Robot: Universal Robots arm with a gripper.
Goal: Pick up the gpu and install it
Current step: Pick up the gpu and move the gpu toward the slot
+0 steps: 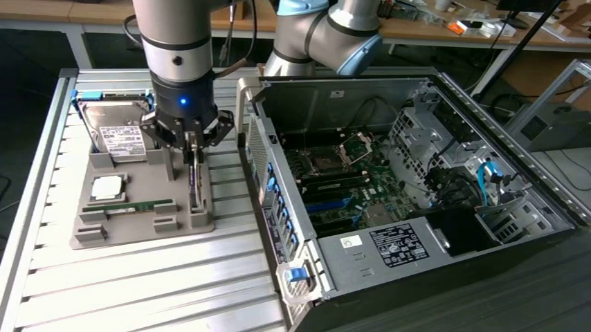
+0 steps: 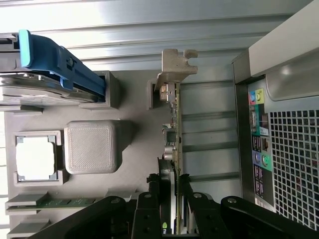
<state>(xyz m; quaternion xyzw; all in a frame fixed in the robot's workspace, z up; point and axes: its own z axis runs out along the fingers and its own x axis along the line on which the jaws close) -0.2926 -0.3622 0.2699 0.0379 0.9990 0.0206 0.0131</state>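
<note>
The gpu is a thin dark card standing on edge in a slot of the grey holder tray, on the side nearest the computer case. My gripper hangs straight down over it, its fingers pressed against both faces of the card's upper edge. In the wrist view the gpu runs away from me, its silvery bracket end resting in a beige tray post. The gripper clamps the card near its fan. The card still sits in its slot.
The tray also holds a hard drive with a white label, a processor and a green memory stick. The open computer case lies at the exterior view's right, motherboard exposed. All rests on a slatted metal table.
</note>
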